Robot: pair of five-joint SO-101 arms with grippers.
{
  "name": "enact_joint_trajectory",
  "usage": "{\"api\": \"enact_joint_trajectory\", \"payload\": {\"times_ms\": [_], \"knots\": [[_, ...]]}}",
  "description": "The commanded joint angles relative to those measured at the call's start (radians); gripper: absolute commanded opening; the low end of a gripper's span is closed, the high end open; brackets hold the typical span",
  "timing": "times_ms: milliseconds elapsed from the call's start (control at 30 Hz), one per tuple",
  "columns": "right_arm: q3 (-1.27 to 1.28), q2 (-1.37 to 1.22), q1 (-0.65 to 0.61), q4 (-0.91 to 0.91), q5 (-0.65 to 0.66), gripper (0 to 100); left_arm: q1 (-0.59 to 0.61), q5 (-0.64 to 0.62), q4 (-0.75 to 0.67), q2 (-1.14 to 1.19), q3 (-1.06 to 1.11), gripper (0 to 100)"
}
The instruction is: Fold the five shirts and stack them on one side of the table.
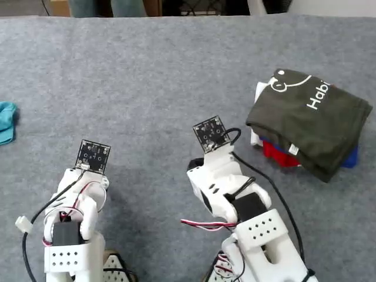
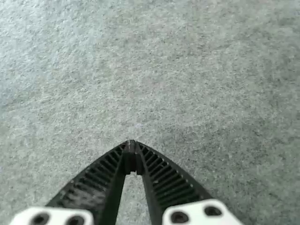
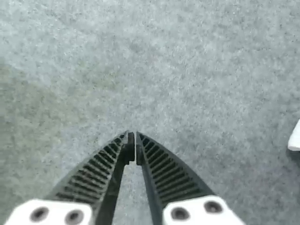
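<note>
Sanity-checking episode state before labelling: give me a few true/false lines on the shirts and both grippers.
1. The dark shirt lies on top of the stack. True.
2. The left gripper holds a shirt. False: it is shut on nothing, over the grey table cover.
3. The right gripper is shut and empty. True.
4. The teal shirt is on the stack. False: it lies apart from it, at the opposite edge of the high view.
</note>
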State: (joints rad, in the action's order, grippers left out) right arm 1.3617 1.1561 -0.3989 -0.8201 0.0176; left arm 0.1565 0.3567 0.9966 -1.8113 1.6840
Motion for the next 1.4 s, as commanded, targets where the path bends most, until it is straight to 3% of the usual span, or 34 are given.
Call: {"api": "enact_joint_trajectory", "payload": {"times_ms": [0,633,867,1033,1367], "knots": [[-0.059,0.018,-0.015,-0.021,-0.008,1.5,-0.013,-0.002,-0.011,-0.005,0.013,3],[-0.148,0.015,-0.015,-0.026,-0.006,1.5,-0.013,-0.002,-0.011,-0.005,0.013,3],[-0.202,0.013,-0.124,-0.130,-0.008,1.5,-0.013,-0.002,-0.011,-0.005,0.013,3],[-0.202,0.012,-0.127,-0.132,-0.071,1.5,-0.013,-0.002,-0.011,-0.005,0.013,3],[-0.209,0.016,-0.127,-0.137,-0.071,1.5,-0.013,-0.002,-0.011,-0.005,0.013,3]]}}
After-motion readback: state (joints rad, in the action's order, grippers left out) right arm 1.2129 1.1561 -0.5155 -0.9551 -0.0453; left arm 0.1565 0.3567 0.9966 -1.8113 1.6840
